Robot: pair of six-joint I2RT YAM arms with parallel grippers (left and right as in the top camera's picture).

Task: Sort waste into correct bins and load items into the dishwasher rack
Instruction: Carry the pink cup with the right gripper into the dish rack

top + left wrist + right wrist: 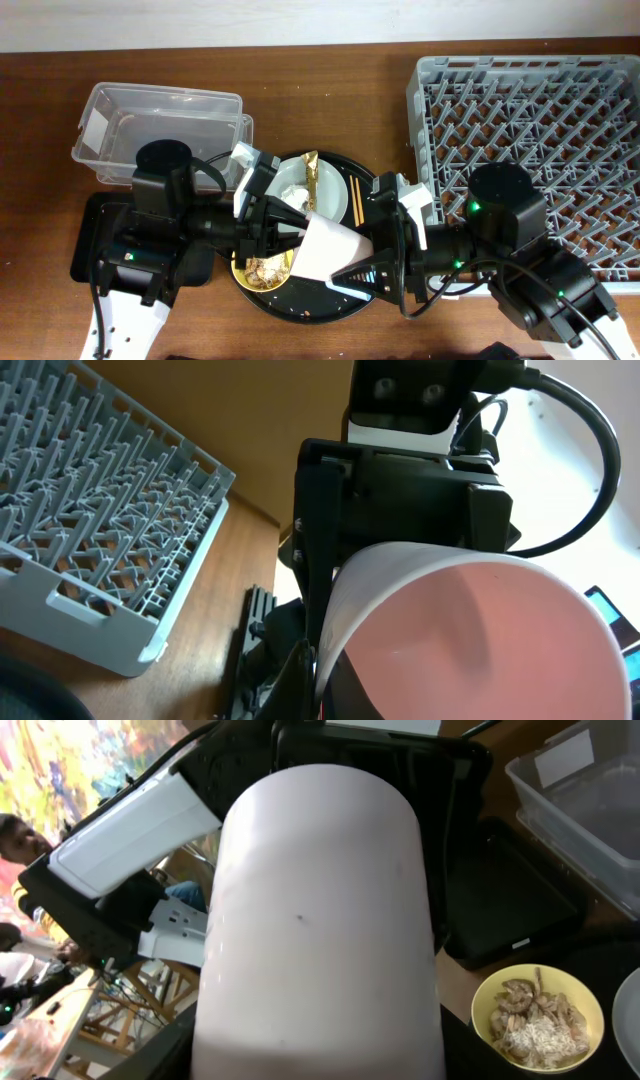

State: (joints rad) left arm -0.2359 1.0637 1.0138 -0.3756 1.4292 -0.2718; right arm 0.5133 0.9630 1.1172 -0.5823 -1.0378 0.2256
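A pale pink cup (pixel 327 250) hangs tilted over the round black tray, between both grippers. My right gripper (pixel 365 262) is shut round its body; the cup fills the right wrist view (pixel 320 920). My left gripper (pixel 285 225) pinches its rim, and its pink inside shows in the left wrist view (pixel 480 640). The yellow bowl (pixel 262 270) with brownish food scraps (pixel 530 1020) sits below. The grey plate (pixel 330 198) carries the white tissue (pixel 293 195) and the gold-brown wrapper (pixel 310 172). The chopsticks (pixel 355 200) lie beside it. The blue cup is mostly hidden under my right gripper.
The grey dishwasher rack (pixel 540 100) stands at the right and also shows in the left wrist view (pixel 100 530). The clear box (pixel 160 125) is at the back left, with the shallow black tray (pixel 85 240) in front of it. The round black tray (pixel 300 305) is in the middle.
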